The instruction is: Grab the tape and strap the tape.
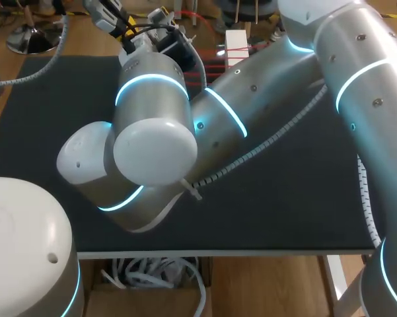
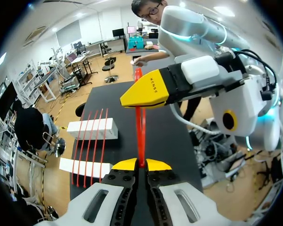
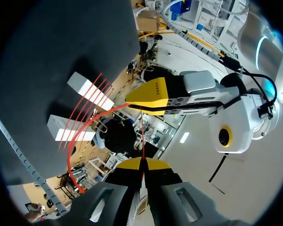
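A thin red tape (image 2: 141,129) runs taut between my two grippers above the black mat. My left gripper (image 2: 141,164) is shut on one end of it. My right gripper (image 2: 148,93) faces it from ahead, its yellow tips closed on the other end. In the right wrist view, my right gripper (image 3: 142,163) pinches the tape (image 3: 142,134), and the left gripper (image 3: 151,97) holds it ahead. A slack red loop (image 3: 77,141) curves off beside it. Two white blocks (image 2: 92,128) (image 2: 83,167) lie side by side with several red tape strands (image 2: 90,146) stretched across them.
In the head view both arms cross over the black mat (image 1: 290,191) and leave the grippers partly in view at the top; one white block (image 1: 236,47) with red strands shows at the far edge. A person's hand (image 2: 137,59) is at the mat's far end.
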Motion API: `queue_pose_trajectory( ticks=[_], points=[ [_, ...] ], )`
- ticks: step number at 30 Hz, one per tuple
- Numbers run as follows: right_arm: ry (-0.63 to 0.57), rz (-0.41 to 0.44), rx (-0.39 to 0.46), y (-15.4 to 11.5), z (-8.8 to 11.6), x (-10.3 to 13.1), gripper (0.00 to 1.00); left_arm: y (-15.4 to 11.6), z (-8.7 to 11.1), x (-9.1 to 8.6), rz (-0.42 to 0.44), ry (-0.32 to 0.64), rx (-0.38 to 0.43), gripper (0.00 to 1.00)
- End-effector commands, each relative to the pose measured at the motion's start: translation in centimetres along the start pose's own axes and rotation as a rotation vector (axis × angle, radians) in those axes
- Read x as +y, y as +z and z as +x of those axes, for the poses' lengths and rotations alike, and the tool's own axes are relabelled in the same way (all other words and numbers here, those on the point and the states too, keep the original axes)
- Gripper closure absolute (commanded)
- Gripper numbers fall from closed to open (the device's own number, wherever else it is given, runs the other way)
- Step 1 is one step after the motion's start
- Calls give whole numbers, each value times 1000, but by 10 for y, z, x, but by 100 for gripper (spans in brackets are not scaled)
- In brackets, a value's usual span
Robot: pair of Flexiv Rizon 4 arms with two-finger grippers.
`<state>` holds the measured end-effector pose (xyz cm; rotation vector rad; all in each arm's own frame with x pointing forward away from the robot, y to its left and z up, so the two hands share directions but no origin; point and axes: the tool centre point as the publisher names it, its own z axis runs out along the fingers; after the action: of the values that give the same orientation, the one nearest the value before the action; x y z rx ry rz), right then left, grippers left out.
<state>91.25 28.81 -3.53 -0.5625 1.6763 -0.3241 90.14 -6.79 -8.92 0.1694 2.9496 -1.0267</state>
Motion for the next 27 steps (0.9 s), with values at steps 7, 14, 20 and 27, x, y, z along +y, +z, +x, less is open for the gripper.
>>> queue_pose_trajectory(
  ticks=[7, 14, 20, 27],
  points=[
    [-17, -11, 9, -1, 3, -4, 100, -1, 0, -1, -4, -1, 3, 100],
    [-23, -7, 14, -2, 5, -5, 100, -1, 0, -1, -4, -1, 3, 100],
    [-24, -9, 11, 0, 4, -1, 100, -1, 0, -1, -4, -1, 3, 100],
    [-30, -8, 8, 1, 5, 0, 100, -1, 0, -1, -4, -1, 3, 100]
  ],
)
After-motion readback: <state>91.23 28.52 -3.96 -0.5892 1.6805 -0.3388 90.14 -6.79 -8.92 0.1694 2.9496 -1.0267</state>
